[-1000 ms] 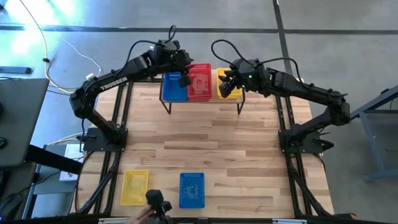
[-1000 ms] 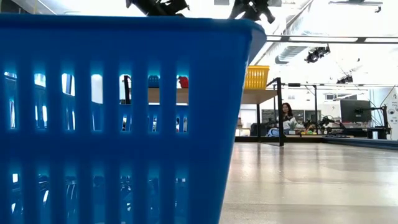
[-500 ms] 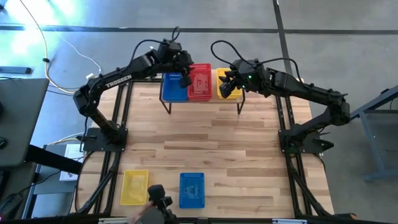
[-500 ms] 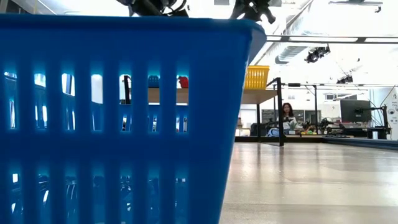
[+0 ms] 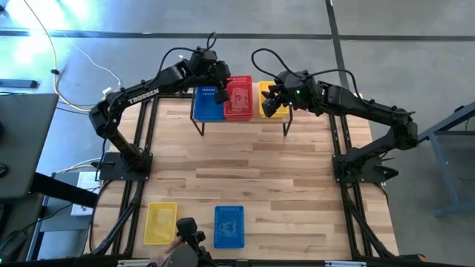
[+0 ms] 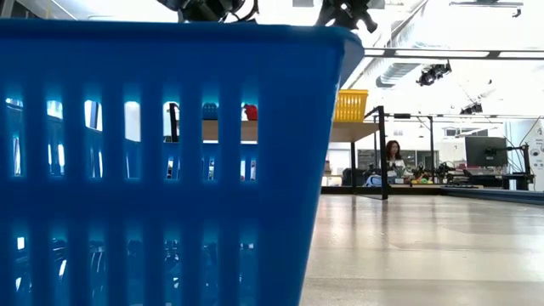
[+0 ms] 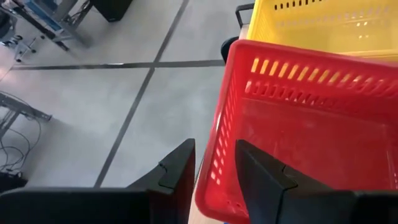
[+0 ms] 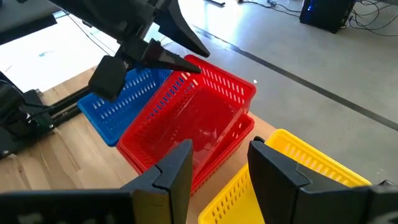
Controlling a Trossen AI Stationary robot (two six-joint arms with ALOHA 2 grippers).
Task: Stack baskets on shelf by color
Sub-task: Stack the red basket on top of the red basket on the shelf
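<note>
The left hand point(image 5: 221, 83) hung over the shelf point(image 5: 241, 117) with its fingers apart around the red basket's point(image 7: 298, 130) thin wall. The right hand point(image 5: 272, 99) waited open beside the yellow basket point(image 5: 269, 104). The baskets looked light and bendy, so the rim seemed the best place to hold.

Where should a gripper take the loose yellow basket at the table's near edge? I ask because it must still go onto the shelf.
Probably by a long side wall near its middle, coming from straight above. The yellow basket sits upright with its open top facing up beside the blue basket, so one finger could drop inside, one outside, pinching the thin rim.
</note>
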